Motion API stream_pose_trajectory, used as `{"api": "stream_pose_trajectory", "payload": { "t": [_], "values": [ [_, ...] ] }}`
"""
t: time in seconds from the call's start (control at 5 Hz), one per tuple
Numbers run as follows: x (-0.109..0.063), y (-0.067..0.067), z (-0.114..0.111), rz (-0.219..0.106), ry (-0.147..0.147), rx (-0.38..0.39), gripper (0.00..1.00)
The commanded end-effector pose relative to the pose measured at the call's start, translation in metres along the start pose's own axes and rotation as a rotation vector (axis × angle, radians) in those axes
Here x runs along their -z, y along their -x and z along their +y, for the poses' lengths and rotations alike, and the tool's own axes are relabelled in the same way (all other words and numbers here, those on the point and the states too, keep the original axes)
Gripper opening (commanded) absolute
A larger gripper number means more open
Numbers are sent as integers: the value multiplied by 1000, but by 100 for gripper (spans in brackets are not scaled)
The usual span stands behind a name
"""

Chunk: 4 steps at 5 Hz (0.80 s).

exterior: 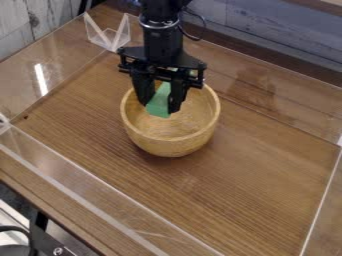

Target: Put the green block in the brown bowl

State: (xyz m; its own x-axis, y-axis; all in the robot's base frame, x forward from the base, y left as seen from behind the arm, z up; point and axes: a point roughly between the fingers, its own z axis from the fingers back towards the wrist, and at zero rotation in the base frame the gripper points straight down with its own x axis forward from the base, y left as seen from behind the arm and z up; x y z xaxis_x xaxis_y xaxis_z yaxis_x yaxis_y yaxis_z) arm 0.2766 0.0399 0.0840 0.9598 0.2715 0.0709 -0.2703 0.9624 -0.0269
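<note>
Camera view: black gripper [160, 97] points straight down over the brown bowl [171, 139], jaws clamped on the green block [160, 99]. Block stands on end, tilted, its lower end down inside the bowl's rim; whether it touches the bottom is unclear. Bowl sits on the wooden table [214, 190], clear walls [54, 170] around.

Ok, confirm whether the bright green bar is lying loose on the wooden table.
No, the bright green bar is gripped in the black tool over the round wooden bowl.
</note>
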Motion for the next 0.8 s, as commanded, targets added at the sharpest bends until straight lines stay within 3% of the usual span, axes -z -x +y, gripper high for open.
{"api": "stream_pose_trajectory", "payload": {
  "t": [0.0, 0.4, 0.6],
  "values": [
    [-10, -13, -1, -47, 0, -45, 0],
    [11, 9, -13, -49, 2, -144, 0],
    [12, 6, -23, -68, 21, -106, 0]
  ]
}}
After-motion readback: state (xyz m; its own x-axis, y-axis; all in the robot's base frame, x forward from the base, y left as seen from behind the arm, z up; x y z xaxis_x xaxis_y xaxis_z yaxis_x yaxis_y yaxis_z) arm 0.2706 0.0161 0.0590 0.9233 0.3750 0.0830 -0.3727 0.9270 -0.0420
